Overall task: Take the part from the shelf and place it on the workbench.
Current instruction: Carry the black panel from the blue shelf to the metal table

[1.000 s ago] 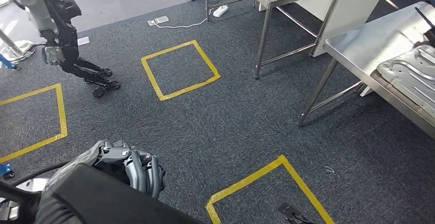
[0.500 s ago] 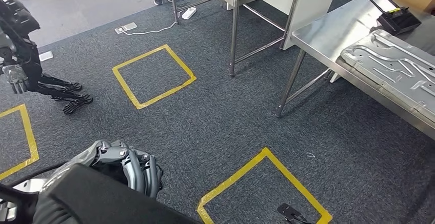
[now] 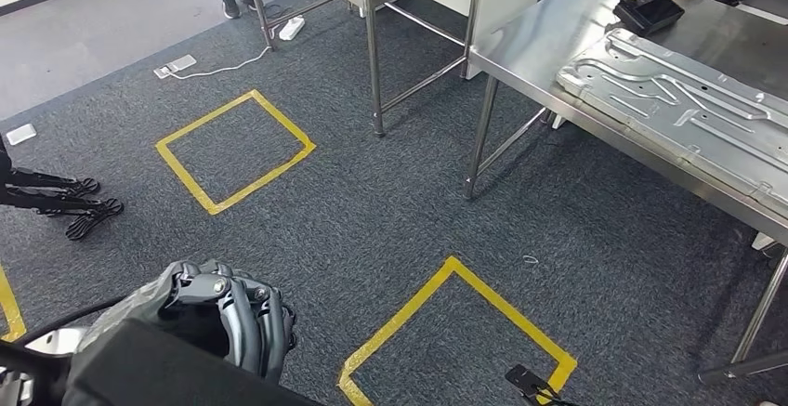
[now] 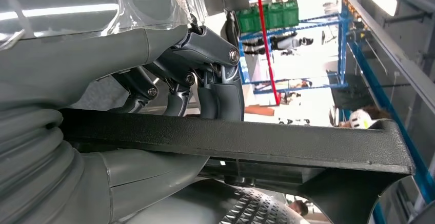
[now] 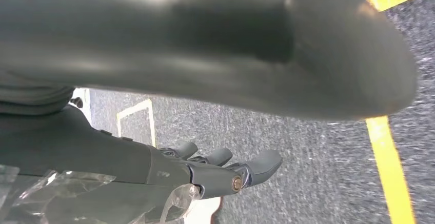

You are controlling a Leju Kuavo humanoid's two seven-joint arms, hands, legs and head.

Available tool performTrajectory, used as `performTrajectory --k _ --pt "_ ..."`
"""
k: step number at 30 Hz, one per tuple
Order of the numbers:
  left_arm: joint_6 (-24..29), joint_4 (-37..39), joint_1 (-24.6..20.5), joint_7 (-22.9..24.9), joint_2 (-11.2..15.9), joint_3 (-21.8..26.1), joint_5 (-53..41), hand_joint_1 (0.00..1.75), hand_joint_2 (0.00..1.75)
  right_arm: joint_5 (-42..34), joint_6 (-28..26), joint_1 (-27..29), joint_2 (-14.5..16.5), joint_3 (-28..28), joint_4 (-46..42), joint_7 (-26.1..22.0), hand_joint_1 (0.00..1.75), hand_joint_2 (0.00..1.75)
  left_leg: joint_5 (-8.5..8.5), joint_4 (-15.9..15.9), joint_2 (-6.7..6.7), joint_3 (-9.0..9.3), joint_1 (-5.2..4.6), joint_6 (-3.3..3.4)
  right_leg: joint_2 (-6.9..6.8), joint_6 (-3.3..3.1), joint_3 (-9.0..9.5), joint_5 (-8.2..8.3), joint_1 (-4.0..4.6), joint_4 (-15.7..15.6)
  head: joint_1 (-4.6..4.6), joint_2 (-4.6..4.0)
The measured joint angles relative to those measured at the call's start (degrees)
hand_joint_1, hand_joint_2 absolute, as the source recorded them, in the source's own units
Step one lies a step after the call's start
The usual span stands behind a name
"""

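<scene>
Head view has the left hand (image 3: 228,308) at seven o'clock, fingers wrapped over the black part (image 3: 177,364) held low against the body. Its drop spot, the steel workbench (image 3: 520,48), lies at two o'clock. Right hand (image 5: 215,170): fingers extended, apparently holding nothing.

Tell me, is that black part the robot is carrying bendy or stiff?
Probably stiff: the black part runs straight past the left hand without drooping. Its pebbled surface likely isn't slippery. It looks long for one hand, so it might swing or tilt; its weight can't be judged.
</scene>
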Motion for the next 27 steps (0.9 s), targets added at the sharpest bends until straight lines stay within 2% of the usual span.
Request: performTrajectory --k 1,3,5,6,7,8,10,11,12,14,16,17,18,20,21,22,23,25,26,27 --pt "-0.20 0.01 0.12 -0.34 0.00 0.02 -0.18 1.75 1.75 0.07 0.01 0.00 -0.01 -0.06 0.01 0.03 0.00 0.00 -0.94 1.39 -0.86 -0.60 0.17 -0.31 0.42 -0.40 -0.01 0.10 -0.06 -0.05 -0.03 0.00" --pt "-0.49 0.07 0.60 -0.86 0.00 0.05 -0.52 1.75 1.75 0.19 0.01 -0.11 -0.03 -0.25 0.01 0.14 0.00 0.00 -4.30 7.80 -2.98 -3.52 0.35 -0.68 1.28 -0.93 -0.03 0.24 -0.11 -0.10 -0.13 0.00" --pt "-0.66 0.20 1.33 -1.16 0.01 0.07 -0.69 1.75 1.75 0.27 0.02 -0.19 -0.04 -0.39 0.01 0.30 0.00 0.00 -7.06 15.45 -3.62 -7.28 0.33 -0.66 2.32 -1.22 -0.06 0.28 0.17 -0.09 -0.21 0.00" --pt "-0.72 0.27 1.61 -1.27 0.01 0.08 -0.67 1.75 1.75 0.31 0.03 -0.18 -0.03 -0.42 0.01 0.37 0.00 0.00 -7.06 17.06 -3.69 -8.27 0.27 -0.46 2.90 -1.29 -0.05 0.29 0.36 -0.08 -0.23 0.00" --pt "-0.80 0.32 1.78 -1.36 0.01 0.08 -0.63 1.75 1.75 0.36 0.04 -0.14 -0.03 -0.43 0.01 0.42 0.00 0.00 -6.02 16.39 -3.76 -8.21 0.16 -0.13 3.54 -1.32 -0.04 0.31 0.55 -0.08 -0.24 0.00" --pt "-0.90 0.36 1.85 -1.43 0.01 0.10 -0.57 1.75 1.75 0.41 0.04 -0.11 -0.01 -0.44 0.01 0.45 0.00 0.00 -4.13 13.46 -4.02 -7.05 0.00 0.32 4.20 -1.34 0.00 0.33 0.69 -0.08 -0.24 0.00" --pt "-1.11 0.36 1.85 -1.53 0.01 0.21 -0.45 1.75 1.75 0.57 0.04 -0.11 0.10 -0.44 0.01 0.44 0.00 0.00 -0.38 5.12 -5.72 -3.27 -0.31 1.33 5.31 -1.30 0.01 0.41 0.83 -0.06 -0.24 0.00" --pt "-1.21 0.36 1.86 -1.56 0.01 0.27 -0.37 1.75 1.75 0.67 0.01 -0.12 0.17 -0.44 0.01 0.40 0.00 0.00 0.64 2.19 -6.41 -1.91 -0.43 1.62 5.75 -1.20 -0.08 0.48 0.83 -0.03 -0.25 0.00" --pt "-1.31 0.36 1.87 -1.57 0.01 0.31 -0.27 1.75 1.75 0.77 -0.02 -0.08 0.22 -0.45 0.01 0.35 0.00 0.00 1.02 0.63 -6.86 -1.18 -0.54 1.76 6.12 -1.04 -0.23 0.58 0.77 -0.01 -0.25 0.00" --pt "-1.49 0.36 1.85 -1.57 0.01 0.34 -0.04 1.75 1.75 0.87 -0.09 0.11 0.24 -0.46 0.02 0.27 0.00 0.00 1.16 0.10 -6.21 -0.99 -0.62 1.88 6.88 -0.56 -0.46 0.83 0.68 -0.09 -0.26 0.00" --pt "-1.66 0.36 1.73 -1.56 -0.02 0.35 0.09 1.75 1.75 0.89 -0.08 0.26 0.27 -0.45 0.04 0.22 0.00 0.00 1.51 -0.42 -5.21 -0.76 -0.42 2.25 5.95 -0.01 -1.00 -0.01 0.80 1.01 -0.15 0.00" --pt "-1.73 0.36 1.69 -1.49 -0.04 0.36 0.13 1.75 1.75 0.90 -0.08 0.22 0.31 -0.44 0.05 0.20 0.00 0.00 1.67 -0.67 -4.65 -0.66 -0.27 2.48 4.89 0.26 -1.96 -1.37 0.84 3.17 -0.06 0.00" --pt "-1.79 0.36 1.69 -1.36 -0.07 0.36 0.18 1.75 1.75 0.91 -0.07 0.15 0.35 -0.43 0.06 0.19 0.00 0.00 1.73 -0.76 -4.10 -0.62 -0.23 2.62 3.58 0.52 -3.46 -3.25 0.75 6.52 0.04 0.00" --pt "-1.87 0.36 1.74 -0.82 -0.08 0.37 0.40 1.75 1.75 0.95 -0.05 0.05 0.43 -0.42 0.07 0.17 0.00 0.00 1.72 -0.73 -3.05 -0.71 -0.20 2.76 2.30 1.03 -7.17 -6.76 0.39 14.61 0.13 0.00" --pt "-1.89 0.36 1.74 -0.50 -0.08 0.37 0.54 1.75 1.75 0.97 -0.02 0.06 0.45 -0.42 0.09 0.20 0.00 0.00 1.71 -0.71 -2.52 -0.74 -0.15 2.75 2.07 1.27 -8.22 -7.31 0.17 16.94 0.13 0.00" --pt "-1.87 0.36 1.75 -0.19 -0.08 0.38 0.73 1.75 1.75 0.98 0.01 0.11 0.46 -0.42 0.10 0.23 0.00 0.00 1.67 -0.68 -2.01 -0.75 -0.07 2.69 1.85 1.49 -8.16 -6.79 -0.06 17.04 0.13 0.00" --pt "-1.85 0.36 1.74 0.07 -0.08 0.39 0.91 1.75 1.75 0.99 0.03 0.14 0.47 -0.43 0.11 0.25 0.00 0.00 1.61 -0.66 -1.50 -0.71 0.04 2.58 1.51 1.71 -6.80 -5.28 -0.29 14.56 0.13 0.00" --pt "-1.84 0.36 1.73 0.35 -0.08 0.42 1.22 1.75 1.75 1.01 0.05 0.08 0.49 -0.44 0.11 0.28 0.00 0.00 1.35 -0.55 -0.53 -0.51 0.08 2.08 -0.41 2.06 -2.05 -1.78 -0.47 5.79 0.14 0.00" --pt "-1.92 0.36 1.70 0.32 -0.08 0.44 1.27 1.75 1.75 1.01 0.05 -0.01 0.50 -0.44 0.11 0.30 0.00 0.00 1.19 -0.45 -0.07 -0.43 -0.03 1.74 -1.19 1.92 -0.29 -0.74 -0.45 2.36 0.11 0.00" --pt "-2.05 0.36 1.68 0.18 -0.08 0.48 1.28 1.75 1.75 1.01 0.06 -0.08 0.51 -0.44 0.11 0.32 0.00 0.00 1.05 -0.38 0.34 -0.37 -0.19 1.40 -1.70 1.64 0.62 -0.37 -0.35 0.45 0.07 0.00"
